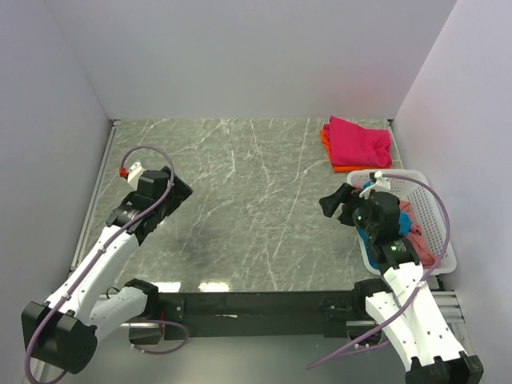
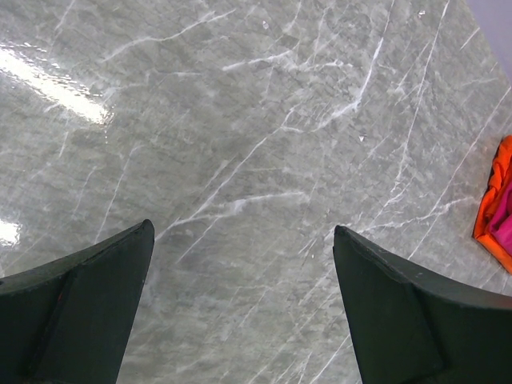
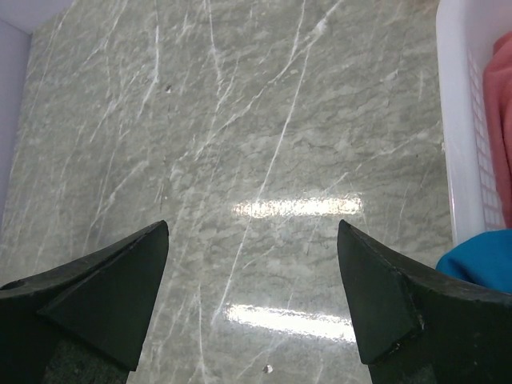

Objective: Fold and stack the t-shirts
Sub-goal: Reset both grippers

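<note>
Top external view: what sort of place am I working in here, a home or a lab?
Probably a lab test cell, not a home: bare white walls box in a marble-patterned table, the left arm and right arm are bolted at its near edge, and folded t-shirts sit near a white basket.

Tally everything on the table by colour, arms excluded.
Crimson-magenta folded cloth t-shirt: 1
Bright orange folded cloth t-shirt: 1
Teal-blue crumpled cloth t-shirt: 1
Dusty pink crumpled cloth t-shirt: 1
White plastic lattice basket: 1
Total: 5 visible; the basket may hide more.
</note>
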Robot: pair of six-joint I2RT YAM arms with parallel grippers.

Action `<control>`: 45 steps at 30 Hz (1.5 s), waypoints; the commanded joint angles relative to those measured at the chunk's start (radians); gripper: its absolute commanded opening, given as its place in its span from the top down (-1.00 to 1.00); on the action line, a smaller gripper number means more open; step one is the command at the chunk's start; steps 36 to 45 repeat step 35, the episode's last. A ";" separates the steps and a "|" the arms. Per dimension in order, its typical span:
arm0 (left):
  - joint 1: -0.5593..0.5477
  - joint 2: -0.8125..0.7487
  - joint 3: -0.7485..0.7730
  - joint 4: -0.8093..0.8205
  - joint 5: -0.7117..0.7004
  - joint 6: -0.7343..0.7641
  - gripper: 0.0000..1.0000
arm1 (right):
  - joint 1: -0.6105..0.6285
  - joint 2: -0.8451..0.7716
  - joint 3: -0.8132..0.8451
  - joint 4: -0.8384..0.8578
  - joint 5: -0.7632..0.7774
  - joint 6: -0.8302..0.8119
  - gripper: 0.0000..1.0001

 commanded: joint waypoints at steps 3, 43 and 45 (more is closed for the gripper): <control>-0.002 0.017 0.025 0.077 0.030 0.030 -0.99 | -0.001 0.004 0.051 0.018 0.002 -0.003 -0.84; -0.002 0.024 -0.006 0.157 0.007 0.065 -0.99 | 0.000 0.078 0.093 0.027 0.039 0.004 -0.91; -0.002 0.024 -0.006 0.157 0.007 0.065 -0.99 | 0.000 0.078 0.093 0.027 0.039 0.004 -0.91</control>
